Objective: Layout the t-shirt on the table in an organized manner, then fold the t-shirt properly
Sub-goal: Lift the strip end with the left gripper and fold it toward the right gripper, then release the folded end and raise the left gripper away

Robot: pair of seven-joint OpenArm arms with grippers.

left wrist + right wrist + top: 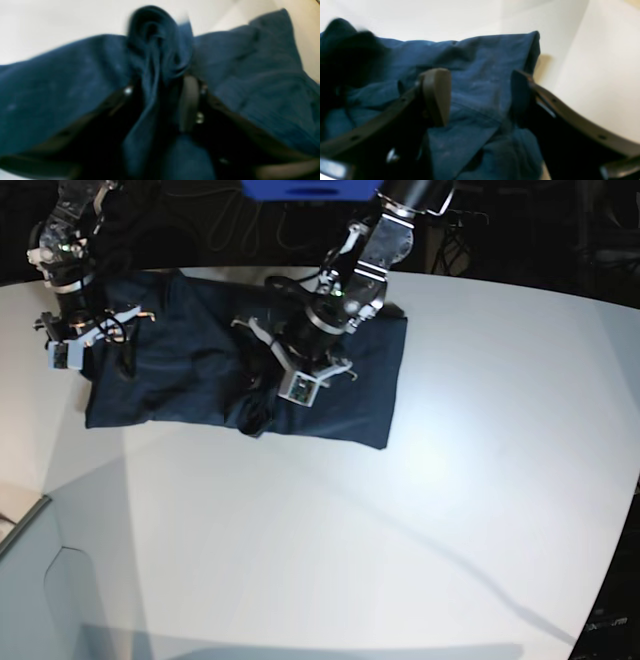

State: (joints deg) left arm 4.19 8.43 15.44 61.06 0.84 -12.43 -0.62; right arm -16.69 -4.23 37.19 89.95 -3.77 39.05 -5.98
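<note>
Two pincers are over one dark navy t-shirt, which lies on the one white table, across the upper left and middle of the base view. The left pincer has its two fingers spread, with one raised, bunched fold of the cloth standing up between them; around that fold the cloth spreads to both sides. The right pincer also has its two fingers spread wide, over a creased part of the same shirt near one folded-looking corner; nothing is pinched there. That makes four fingers in all, two to each pincer. In the base view, the shirt's lower edge runs unevenly, with one bunch sticking out near the middle. One pale grey box corner shows at the lower left, apart from the shirt.
</note>
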